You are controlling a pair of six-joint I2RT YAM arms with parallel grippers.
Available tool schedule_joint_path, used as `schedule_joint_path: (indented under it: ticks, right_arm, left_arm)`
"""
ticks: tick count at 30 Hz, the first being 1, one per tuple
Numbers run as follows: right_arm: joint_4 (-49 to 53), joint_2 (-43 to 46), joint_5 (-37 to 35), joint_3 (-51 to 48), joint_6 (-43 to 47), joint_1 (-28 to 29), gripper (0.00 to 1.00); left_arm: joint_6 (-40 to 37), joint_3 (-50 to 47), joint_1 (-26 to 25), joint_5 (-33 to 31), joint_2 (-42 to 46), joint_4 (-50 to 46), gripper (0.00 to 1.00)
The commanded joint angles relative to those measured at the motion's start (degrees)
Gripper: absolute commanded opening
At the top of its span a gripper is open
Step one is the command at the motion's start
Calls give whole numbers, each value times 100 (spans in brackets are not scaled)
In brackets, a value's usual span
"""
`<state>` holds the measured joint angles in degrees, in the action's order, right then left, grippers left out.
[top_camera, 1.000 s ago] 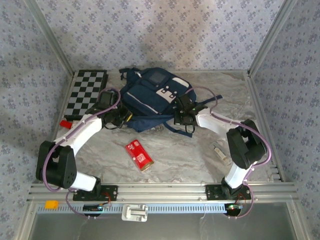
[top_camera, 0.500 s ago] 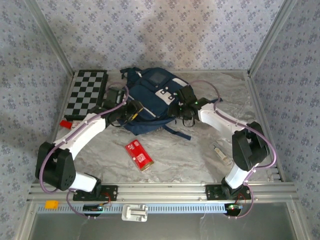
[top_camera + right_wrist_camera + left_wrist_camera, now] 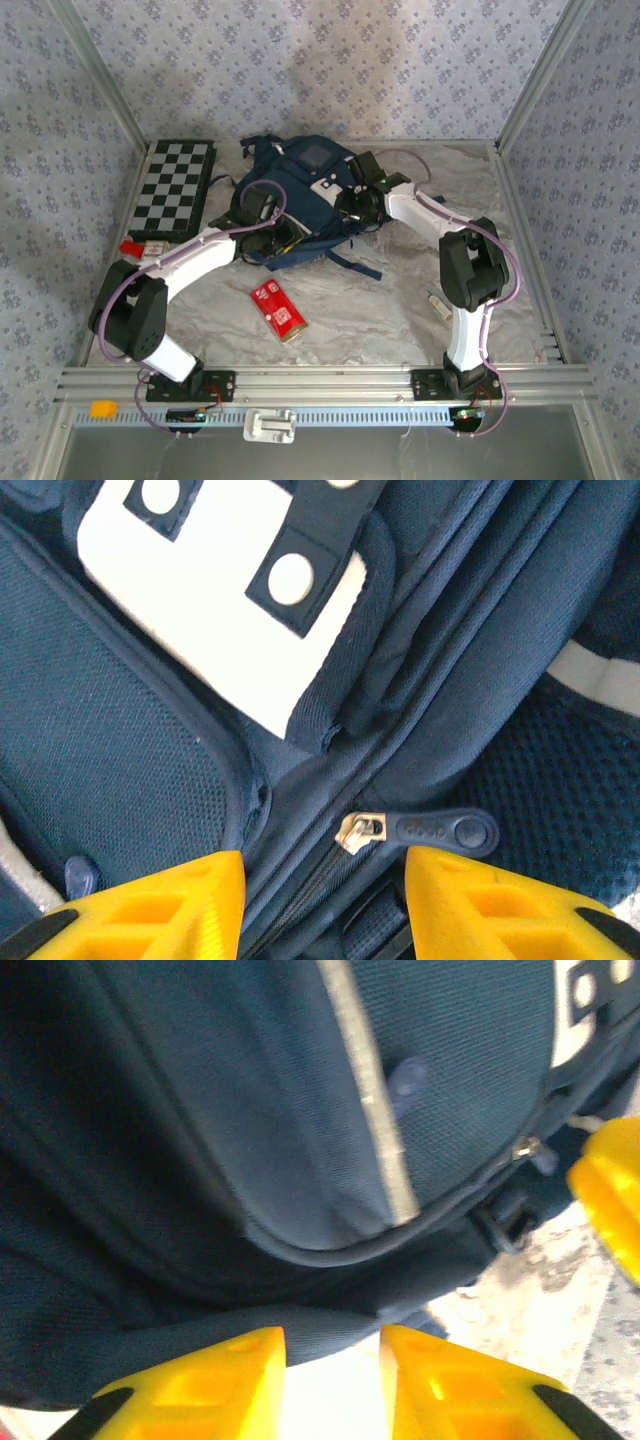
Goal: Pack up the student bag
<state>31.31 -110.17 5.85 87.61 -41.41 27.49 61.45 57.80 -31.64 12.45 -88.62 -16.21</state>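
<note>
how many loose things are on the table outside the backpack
4: checkerboard back left, small red item just in front of it, red box in the near middle, small pale item beside the right arm. Others may hide under the backpack.

The student bag [image 3: 305, 190], a large navy blue fabric backpack, lies at the back middle of the crinkled silver tabletop [image 3: 380, 320]. Left of it lies a black-and-white checkered board [image 3: 178, 185] and, before that, a small red block [image 3: 130, 247]. A flat red cardboard packet [image 3: 277, 308] lies before the bag, with a small pale object [image 3: 438, 303] well to the packet's right. The left gripper [image 3: 272, 240] is at the bag's near edge, the right gripper [image 3: 350, 205] over its right side.
</note>
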Motion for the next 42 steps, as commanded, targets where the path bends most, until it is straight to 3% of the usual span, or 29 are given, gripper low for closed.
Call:
schedule_joint_path:
  ticks: [1, 15, 22, 30, 42]
  right_arm:
    - [211, -130, -22, 310, -195, -126, 46]
    - [492, -1347, -66, 1416, -466, -249, 45]
    - [632, -1727, -91, 1716, -439, -333, 29]
    - [-97, -1274, -37, 1276, -538, -417, 0]
    - [-851, -273, 596, 558, -761, -568, 0]
  left_arm:
    - [-24, -262, -60, -92, 77, 74, 28]
    - [-204, -439, -152, -166, -46, -48, 27]
    - [-199, -724, -170, -357, 60, -128, 27]
    - [-180, -731, -174, -333, -143, -31, 27]
    - [-373, -150, -128, -567, -816, 218, 24]
